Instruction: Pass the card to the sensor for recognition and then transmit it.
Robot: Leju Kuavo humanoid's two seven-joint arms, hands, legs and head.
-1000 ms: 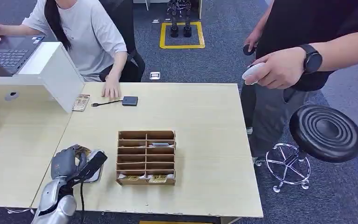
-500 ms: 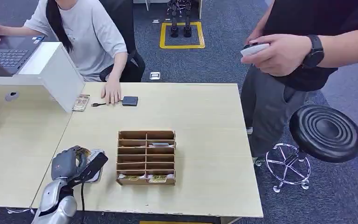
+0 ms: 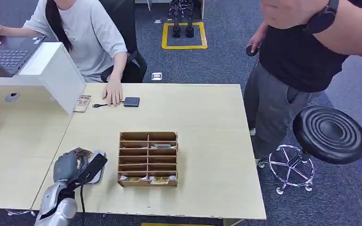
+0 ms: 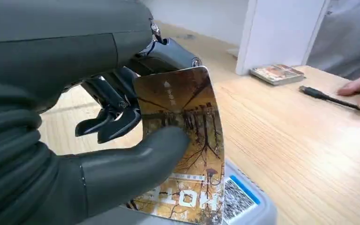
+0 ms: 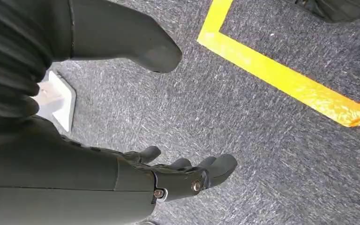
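Note:
My left hand pinches a brown picture card between thumb and fingers, near the table's front left. The card stands just over a flat grey sensor pad with a blue-and-white code label. That sensor pad lies left of the wooden slotted card rack. My right hand hangs beside my body over the carpet, fingers spread and holding nothing.
A stack of cards and a small dark reader with a cable lie at the table's far side, by a seated person's hand. A white divider stands at left. A standing person and black stool are to the right.
My left hand has shifted only slightly over the pad with the card. The standing person's hand with the white device has risen toward the top of the picture.

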